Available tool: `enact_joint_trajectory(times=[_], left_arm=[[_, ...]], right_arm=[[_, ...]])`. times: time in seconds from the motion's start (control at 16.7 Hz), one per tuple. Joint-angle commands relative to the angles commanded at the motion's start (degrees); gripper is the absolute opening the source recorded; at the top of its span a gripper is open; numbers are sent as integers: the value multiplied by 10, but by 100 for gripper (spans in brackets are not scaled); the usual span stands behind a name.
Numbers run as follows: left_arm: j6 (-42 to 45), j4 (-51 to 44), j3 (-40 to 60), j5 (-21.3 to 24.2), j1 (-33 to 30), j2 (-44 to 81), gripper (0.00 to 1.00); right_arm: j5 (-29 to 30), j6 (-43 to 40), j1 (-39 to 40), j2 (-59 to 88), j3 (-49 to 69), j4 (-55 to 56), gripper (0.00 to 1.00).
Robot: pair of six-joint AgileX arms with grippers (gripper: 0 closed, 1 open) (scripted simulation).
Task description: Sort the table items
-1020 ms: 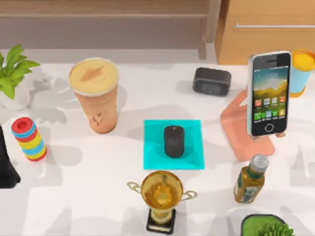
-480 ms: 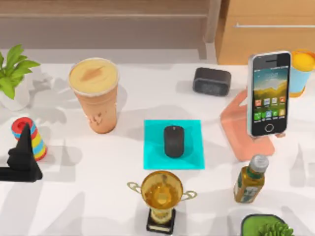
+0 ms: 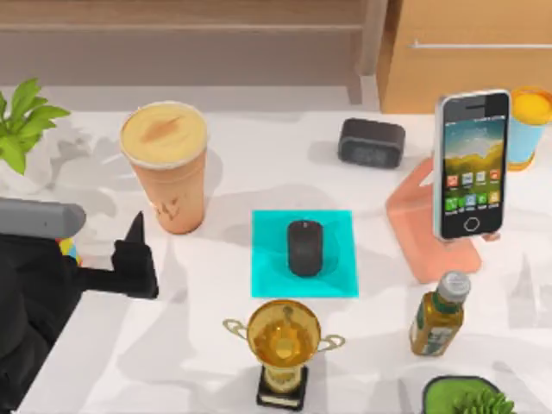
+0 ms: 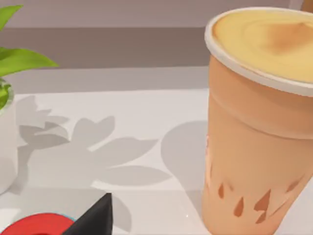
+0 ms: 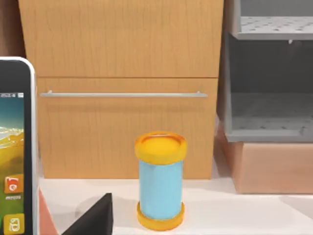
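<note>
The tall tan-orange drink cup (image 3: 166, 166) stands at the back left; in the left wrist view the cup (image 4: 259, 122) looms close. My left gripper (image 3: 135, 250) is open, just left of and in front of the cup, not touching it; one dark fingertip (image 4: 98, 218) shows. The black mouse (image 3: 304, 247) lies on a cyan mat (image 3: 267, 259) at the centre. The smartphone (image 3: 471, 164) stands upright on a salmon stand (image 3: 418, 228) at the right. My right gripper (image 5: 95, 218) is parked beside the phone (image 5: 14, 147), open.
A gold trophy (image 3: 283, 345) stands in front of the mat and a dark speaker box (image 3: 371, 142) behind it. A green bottle (image 3: 438, 315), a blue-and-orange can (image 3: 528, 125), potted plants (image 3: 21, 129) and a wooden cabinet (image 5: 127, 88) ring the table.
My left arm has swung in from the left edge towards the cup, passing over the coloured ring stack. Nothing else has moved.
</note>
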Motion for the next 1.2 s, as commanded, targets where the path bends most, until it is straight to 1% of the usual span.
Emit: enact_joint_trajectory(times=[0.3,0.48,0.6,0.72,0.84,1.2], left_arm=[[-1,198,64,-80,-77,278,100],[10,308,108,-130,-101,408,100],[19,371,136,-160,-109,472,100],[27,420,158,-185,-112,516,100],[33,448,172,-200,-112,541,100],[34,452,173,-202,-110,544,100]], right_arm=[[0,0,0,0,0,0,100],[0,0,0,0,0,0,100],[0,0,0,0,0,0,100],[0,0,0,0,0,0,100],[0,0,0,0,0,0,100],[0,0,0,0,0,0,100]])
